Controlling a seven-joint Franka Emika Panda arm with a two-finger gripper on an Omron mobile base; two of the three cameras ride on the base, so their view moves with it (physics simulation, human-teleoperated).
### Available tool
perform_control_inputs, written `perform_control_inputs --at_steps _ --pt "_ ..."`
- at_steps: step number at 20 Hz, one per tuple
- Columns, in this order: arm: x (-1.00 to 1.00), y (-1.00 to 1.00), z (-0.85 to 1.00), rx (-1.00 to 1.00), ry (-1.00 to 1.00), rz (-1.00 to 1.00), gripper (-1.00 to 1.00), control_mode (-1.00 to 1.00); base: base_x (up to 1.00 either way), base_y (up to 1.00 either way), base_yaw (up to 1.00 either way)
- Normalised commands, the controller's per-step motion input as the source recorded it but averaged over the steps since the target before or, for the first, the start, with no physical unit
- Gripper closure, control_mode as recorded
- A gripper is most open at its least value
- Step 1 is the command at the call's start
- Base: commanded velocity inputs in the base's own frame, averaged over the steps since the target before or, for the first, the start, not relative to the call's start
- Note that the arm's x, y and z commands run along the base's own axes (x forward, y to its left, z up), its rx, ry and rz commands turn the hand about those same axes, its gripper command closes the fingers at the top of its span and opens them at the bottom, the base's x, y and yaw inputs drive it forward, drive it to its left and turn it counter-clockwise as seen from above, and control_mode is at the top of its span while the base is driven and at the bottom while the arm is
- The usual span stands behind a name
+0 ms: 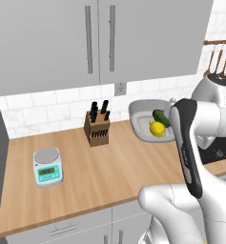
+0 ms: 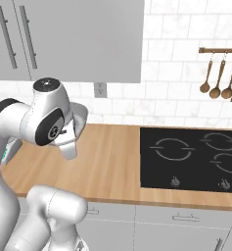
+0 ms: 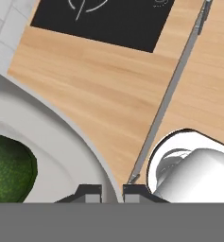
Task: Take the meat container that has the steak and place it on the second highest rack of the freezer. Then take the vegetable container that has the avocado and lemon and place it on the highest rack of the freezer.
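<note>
on the left of the wooden worktop (image 1: pixel 86 171) stands a small scale (image 1: pixel 48 166), then a knife block (image 1: pixel 97 125) near the tiled wall. further right is the grey tray (image 1: pixel 139 114) with the avocado (image 1: pixel 161 117) and the lemon (image 1: pixel 157 128) inside. the claw (image 3: pixel 112 193) has its tips pressed together on the rim of this tray, so the second part of the task seems in hand. the next move calls for keeping it level and carrying it to the freezer. on the right lies a black cooktop (image 2: pixel 191 157), with spoons (image 2: pixel 216 73) hanging above.
</note>
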Motion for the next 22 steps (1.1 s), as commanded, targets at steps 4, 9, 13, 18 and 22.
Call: perform_control_inputs --at_steps 4,9,13,18,22 --pt "0.00 0.00 0.00 0.00 0.00 -0.01 1.00 1.00 -0.23 0.00 0.00" --pt "0.00 0.00 0.00 0.00 0.00 0.00 1.00 1.00 -1.00 0.18 0.21" --pt "0.00 0.00 0.00 0.00 0.00 0.00 1.00 1.00 -1.00 0.65 0.46" --pt "0.00 0.00 0.00 0.00 0.00 0.00 1.00 1.00 -0.76 0.54 0.74" --pt "0.00 0.00 0.00 0.00 0.00 0.00 1.00 1.00 -0.51 0.58 0.75"
